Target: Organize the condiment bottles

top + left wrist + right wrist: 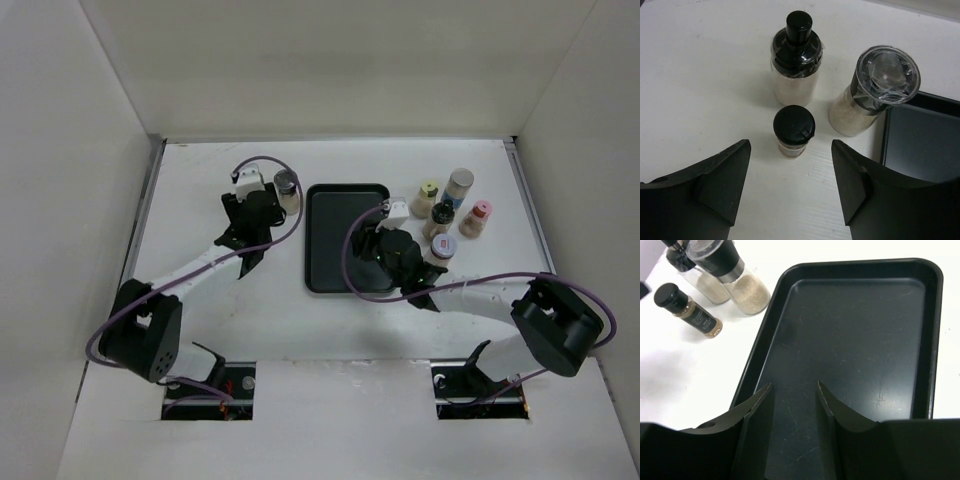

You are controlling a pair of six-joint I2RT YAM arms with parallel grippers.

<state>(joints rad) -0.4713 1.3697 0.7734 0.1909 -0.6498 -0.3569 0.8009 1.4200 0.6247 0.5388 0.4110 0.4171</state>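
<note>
I am looking in on a lab-style robot test cell rather than a home or kitchen. Plain white panels are boxing in the white desk along its left, far and right edges. Two arms are sitting in cut-outs at the near edge, trailing purple cables. Only staged props are lying out: a black tray and condiment bottles.
</note>
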